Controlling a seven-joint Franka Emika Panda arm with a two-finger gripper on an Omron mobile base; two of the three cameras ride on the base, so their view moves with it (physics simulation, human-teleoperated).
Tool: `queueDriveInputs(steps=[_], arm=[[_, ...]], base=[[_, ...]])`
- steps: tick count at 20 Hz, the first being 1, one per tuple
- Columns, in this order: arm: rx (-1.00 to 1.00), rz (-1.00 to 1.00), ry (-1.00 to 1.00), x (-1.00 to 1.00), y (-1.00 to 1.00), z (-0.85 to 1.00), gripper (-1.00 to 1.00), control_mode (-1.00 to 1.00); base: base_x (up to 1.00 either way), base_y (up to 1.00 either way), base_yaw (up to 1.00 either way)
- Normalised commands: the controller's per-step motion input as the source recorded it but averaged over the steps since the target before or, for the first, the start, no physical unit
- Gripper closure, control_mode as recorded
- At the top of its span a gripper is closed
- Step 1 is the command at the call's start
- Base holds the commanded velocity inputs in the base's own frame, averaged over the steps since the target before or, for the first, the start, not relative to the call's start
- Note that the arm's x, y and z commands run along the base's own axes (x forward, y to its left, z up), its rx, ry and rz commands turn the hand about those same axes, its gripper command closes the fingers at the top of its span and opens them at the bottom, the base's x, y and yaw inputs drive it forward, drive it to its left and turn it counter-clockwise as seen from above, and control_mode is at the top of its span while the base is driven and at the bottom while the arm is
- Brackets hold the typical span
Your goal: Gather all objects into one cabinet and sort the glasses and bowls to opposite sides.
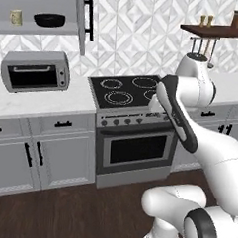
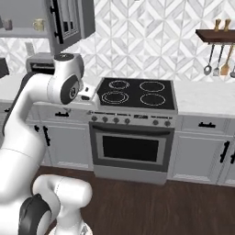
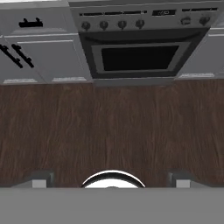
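- Looking at the left base view first: the wall cabinet point(image 1: 82, 20) is already open, and on its shelf the pale tumbler point(image 1: 16, 17) sits at the left with the wide black bowl point(image 1: 49, 20) just beside it to the right. They look apart but close. The toaster oven point(image 1: 35, 70) sits on the counter point(image 1: 43, 101) right below, so I'd come in high to stay off it.
- From the right base view: the cabinet door, with its long black bar handle point(image 2: 56, 20), swings out toward the stove point(image 2: 135, 94). A mug-like thing point(image 2: 39, 24) shows on the shelf, too small to be sure. I'd swing the arm around that door edge, not through it.
- In the hand view: the tool point(image 3: 112, 183) points down at the wood floor point(image 3: 109, 127) in front of the oven door point(image 3: 138, 57), fingertips point(image 3: 40, 181) wide apart and holding nothing. I'd guess the next step is raising and re-aiming toward the shelf before anything else.
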Motion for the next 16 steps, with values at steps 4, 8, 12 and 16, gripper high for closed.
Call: queueDriveInputs(steps=[4,8,12,16], arm=[[0.00,0.00,0.00,0.00,0.00,0.00,-1.00,1.00],[0.00,0.00,0.00,0.00,0.00,0.00,-1.00,1.00],[0.00,0.00,0.00,0.00,0.00,0.00,-1.00,1.00],[0.00,0.00,0.00,0.00,0.00,0.00,-1.00,1.00]], base=[[1.00,-0.49,0.00],[1.00,-0.51,0.00],[1.00,-0.49,0.04],[1.00,-0.94,0.00]])
